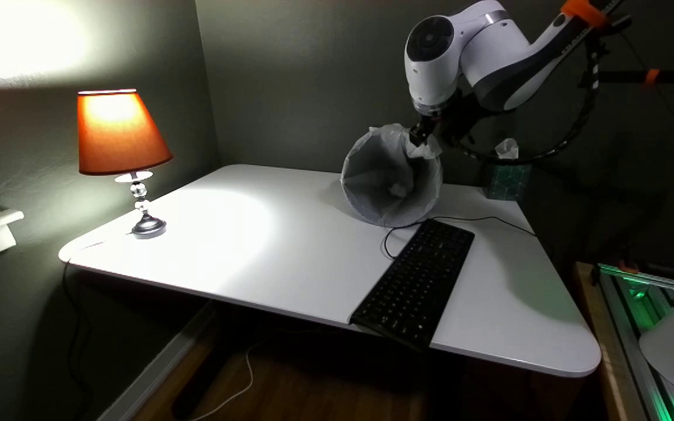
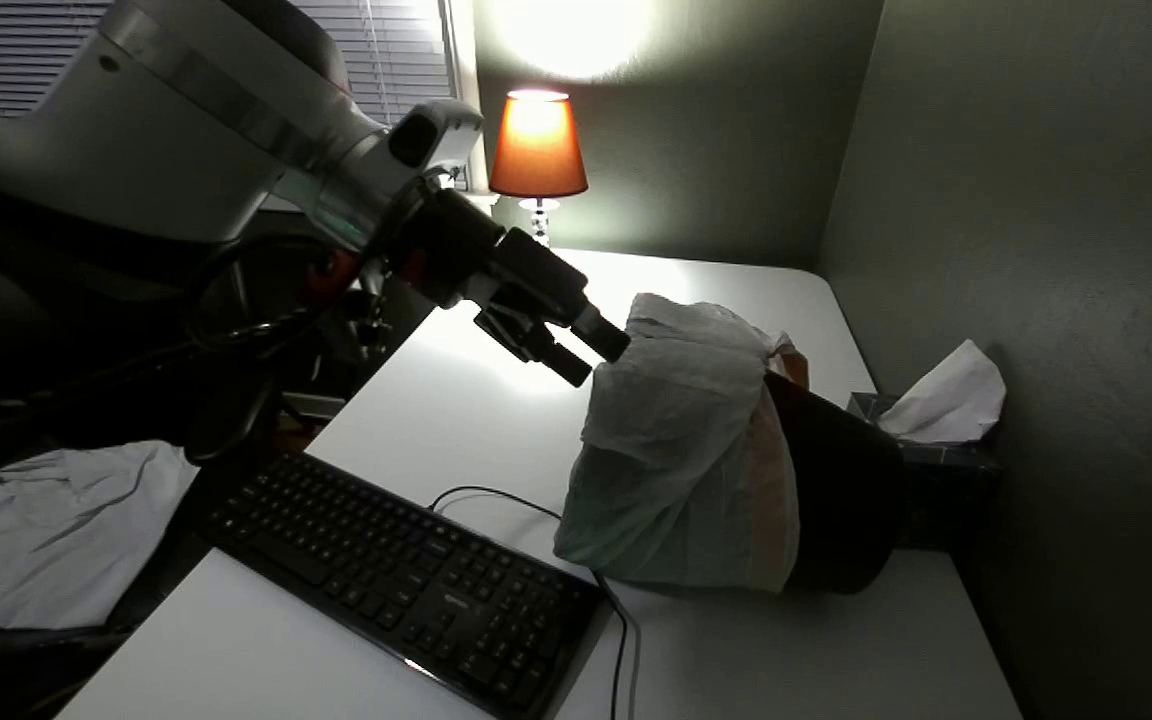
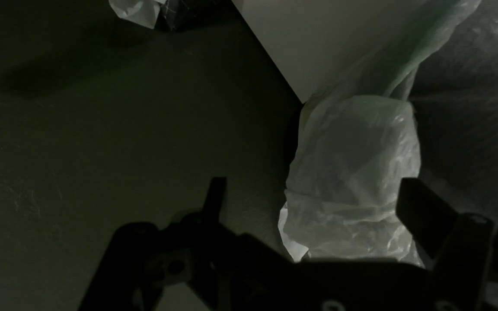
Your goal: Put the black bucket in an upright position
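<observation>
The black bucket lies on its side on the white table, its mouth with the white bag liner facing out in an exterior view. Its dark body and the bag folded over its rim show in an exterior view. My gripper is open at the upper edge of the bucket's mouth; in an exterior view it is partly in shadow. In the wrist view, the bag-covered rim shows between the spread fingers, nearer one of them. I cannot tell whether a finger touches the bag.
A black keyboard with a cable lies in front of the bucket's mouth, overhanging the table edge. A tissue box stands by the wall near the bucket's base. A lit orange lamp stands at the table's far corner. Walls border the table.
</observation>
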Controlling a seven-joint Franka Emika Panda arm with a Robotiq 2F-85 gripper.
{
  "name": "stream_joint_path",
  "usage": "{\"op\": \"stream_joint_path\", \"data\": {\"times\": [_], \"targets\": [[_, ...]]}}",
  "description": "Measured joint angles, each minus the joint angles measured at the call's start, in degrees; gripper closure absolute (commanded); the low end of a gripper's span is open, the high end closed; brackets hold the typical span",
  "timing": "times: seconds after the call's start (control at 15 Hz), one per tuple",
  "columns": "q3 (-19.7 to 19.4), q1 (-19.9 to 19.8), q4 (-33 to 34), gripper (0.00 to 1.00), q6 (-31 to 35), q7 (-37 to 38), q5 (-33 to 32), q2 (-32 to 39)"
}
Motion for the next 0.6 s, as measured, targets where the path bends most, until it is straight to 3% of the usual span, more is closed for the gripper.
{"op": "stream_joint_path", "data": {"times": [0.6], "targets": [[0.0,0.5,1.06,0.0,0.0,4.3,-0.1,2.9]]}}
